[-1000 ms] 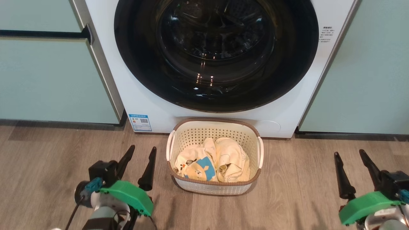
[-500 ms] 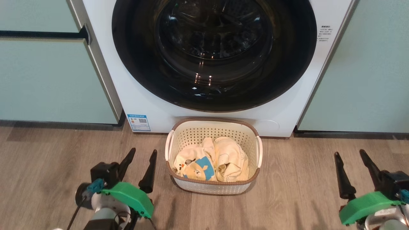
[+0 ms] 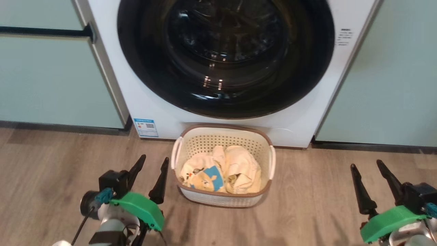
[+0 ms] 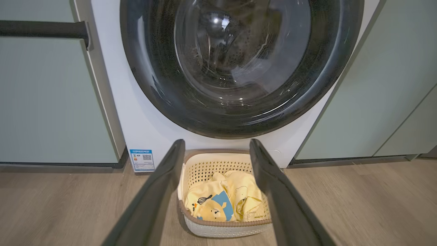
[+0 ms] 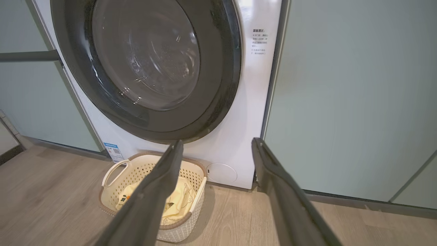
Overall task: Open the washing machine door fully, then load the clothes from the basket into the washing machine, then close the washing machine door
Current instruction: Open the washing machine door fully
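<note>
The washing machine [image 3: 150,102] is white, and its glossy black round washing machine door [image 3: 225,51] lies shut against the front. On the floor just before it stands the cream basket [image 3: 222,201], holding pale-yellow clothes [image 3: 218,171] with a blue bear print. My left gripper [image 3: 153,159] hovers open just left of the basket, fingers pointing at the machine. My right gripper [image 3: 366,164] is open well to the basket's right. The left wrist view frames the clothes [image 4: 222,201] and basket [image 4: 225,232] between open fingers [image 4: 160,191], door [image 4: 239,68] above. The right wrist view has the door [image 5: 146,68] and basket [image 5: 174,232].
Pale-green cabinets [image 3: 51,78] flank the machine on both sides, the left one with a dark bar handle [image 3: 44,31]. A blue-and-white sticker [image 3: 146,127] marks the machine's lower left corner. Wood floor [image 3: 307,205] spreads around the basket and under both grippers.
The head view has shifted a little, so the whole picture sits slightly higher and to the left. Both grippers stay open, and the basket and door keep their places.
</note>
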You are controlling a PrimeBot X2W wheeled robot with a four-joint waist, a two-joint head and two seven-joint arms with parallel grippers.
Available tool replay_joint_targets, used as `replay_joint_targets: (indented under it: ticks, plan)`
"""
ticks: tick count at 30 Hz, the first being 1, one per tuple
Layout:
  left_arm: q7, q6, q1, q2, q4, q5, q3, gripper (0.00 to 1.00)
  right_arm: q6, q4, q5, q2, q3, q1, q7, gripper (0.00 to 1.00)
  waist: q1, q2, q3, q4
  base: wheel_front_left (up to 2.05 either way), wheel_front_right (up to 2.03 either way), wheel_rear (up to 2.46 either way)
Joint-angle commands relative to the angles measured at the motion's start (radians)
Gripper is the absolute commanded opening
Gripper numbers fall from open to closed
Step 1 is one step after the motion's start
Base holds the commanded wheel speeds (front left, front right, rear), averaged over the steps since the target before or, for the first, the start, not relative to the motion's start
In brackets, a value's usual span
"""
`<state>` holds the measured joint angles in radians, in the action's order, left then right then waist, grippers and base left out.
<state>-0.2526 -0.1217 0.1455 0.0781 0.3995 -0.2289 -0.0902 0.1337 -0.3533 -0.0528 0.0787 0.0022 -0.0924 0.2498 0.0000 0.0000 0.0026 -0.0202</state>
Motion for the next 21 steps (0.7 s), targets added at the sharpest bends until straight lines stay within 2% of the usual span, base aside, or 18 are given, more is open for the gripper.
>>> replay_joint_targets:
  ticks: [1,14,21]
  plan:
    - [-0.009,-0.001,0.05,0.011,-0.035,0.011,0.032,1.0,-0.003,0.032,-0.004,0.011,0.013,-0.053,0.012,1.0,0.0,0.0,0.001,0.0,1.23,1.23,-2.46]
    - [-0.009,-0.002,0.053,0.011,-0.036,0.011,0.034,1.0,-0.003,0.033,-0.004,0.006,0.005,-0.054,0.012,1.0,0.0,0.0,0.001,-0.005,1.22,1.22,-2.44]
    - [-0.009,-0.003,0.053,0.01,-0.044,0.008,0.034,1.0,-0.003,0.036,-0.004,0.005,0.004,-0.053,0.012,1.0,0.0,0.0,0.002,-0.011,0.76,0.76,-1.51]
